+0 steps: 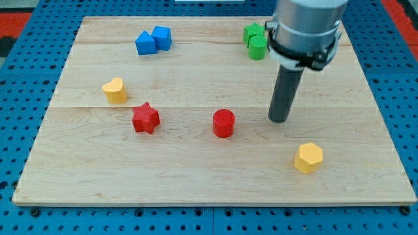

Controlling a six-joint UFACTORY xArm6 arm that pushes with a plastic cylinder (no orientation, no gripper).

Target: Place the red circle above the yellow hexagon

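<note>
Camera view: my tip (279, 120) right of red circle (223, 123), apart; yellow hexagon (308, 158) lower right; no pincer.

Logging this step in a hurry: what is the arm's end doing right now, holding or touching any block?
My tip: no gripper, holds nothing; rests on the board, touching no block, at the view's right of the red circle and up-left of the yellow hexagon.
</note>
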